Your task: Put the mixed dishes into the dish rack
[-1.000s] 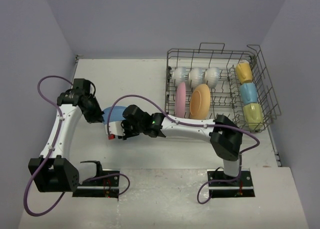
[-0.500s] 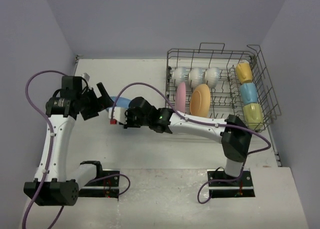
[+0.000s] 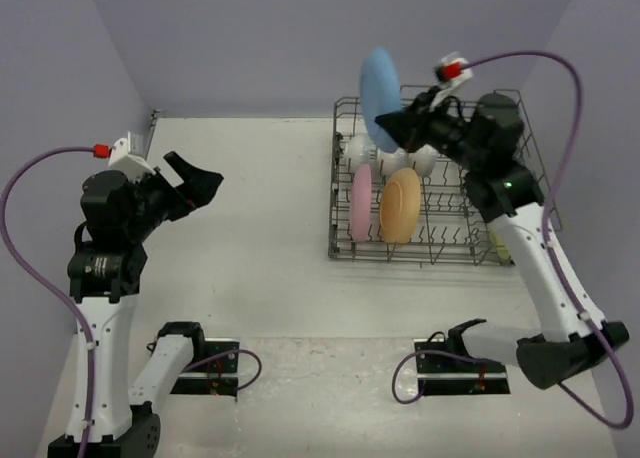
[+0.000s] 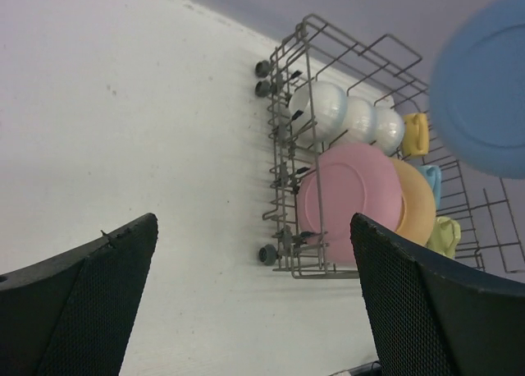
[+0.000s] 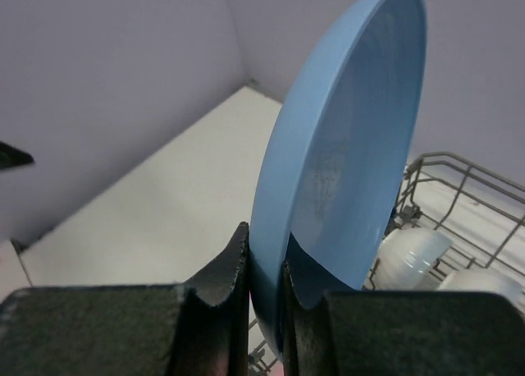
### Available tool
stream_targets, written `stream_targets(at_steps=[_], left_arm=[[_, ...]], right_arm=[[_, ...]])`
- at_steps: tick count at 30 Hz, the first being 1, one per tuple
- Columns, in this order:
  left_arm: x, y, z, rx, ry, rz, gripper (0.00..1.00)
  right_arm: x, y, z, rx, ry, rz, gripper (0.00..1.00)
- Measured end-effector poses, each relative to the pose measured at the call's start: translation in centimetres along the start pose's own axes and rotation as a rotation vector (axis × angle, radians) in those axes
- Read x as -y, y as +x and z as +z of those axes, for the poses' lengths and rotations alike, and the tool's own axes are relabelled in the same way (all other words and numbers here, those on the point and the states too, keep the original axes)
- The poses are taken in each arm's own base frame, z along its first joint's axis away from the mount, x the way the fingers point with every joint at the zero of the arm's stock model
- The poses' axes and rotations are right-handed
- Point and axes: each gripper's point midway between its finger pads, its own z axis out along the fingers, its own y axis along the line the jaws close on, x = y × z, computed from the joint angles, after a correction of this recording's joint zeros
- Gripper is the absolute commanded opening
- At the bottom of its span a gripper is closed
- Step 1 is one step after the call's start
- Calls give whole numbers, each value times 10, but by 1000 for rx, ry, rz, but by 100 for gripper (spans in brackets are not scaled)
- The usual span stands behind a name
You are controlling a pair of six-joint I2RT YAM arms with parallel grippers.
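Note:
My right gripper is shut on the rim of the blue plate, which stands on edge in the air above the dish rack's back left corner. In the rack stand a pink plate and an orange-yellow plate, with three white bowls behind them. The left wrist view shows three mugs in the rack's right row. My left gripper hangs open and holds nothing, high over the table's left side.
The rack fills the table's back right and has a raised wire handle at the rear. My right arm crosses above the rack's right side and hides most of the mugs from above. Purple walls close in the table on three sides.
The left gripper opened, let go of the blue plate and rose. The right gripper shut on the plate and carried it from the table's left-middle to above the rack.

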Motion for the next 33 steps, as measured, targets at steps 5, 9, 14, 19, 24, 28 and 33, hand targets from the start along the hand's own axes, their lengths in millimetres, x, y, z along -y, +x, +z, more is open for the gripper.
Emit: stream_targets(at_steps=[5, 9, 14, 19, 24, 28, 33], left_arm=[[-38, 39, 39, -127, -76, -41, 100], [-59, 62, 54, -197, -122, -58, 100], [-62, 59, 68, -179, -104, -33, 100], [-75, 70, 85, -217, -119, -21, 100], [-86, 80, 100, -267, -132, -18, 100], [-90, 84, 108, -288, -132, -13, 100], [-93, 87, 115, -298, -126, -1, 100]], right_arm=[[65, -48, -104, 135, 138, 157, 0], [106, -17, -150, 109, 218, 287, 0], [131, 60, -161, -26, 197, 518, 0], [150, 102, -175, -104, 261, 620, 0], [149, 111, -177, -136, 263, 597, 0], [147, 118, -178, -155, 259, 594, 0], [142, 120, -178, -163, 236, 601, 0]])
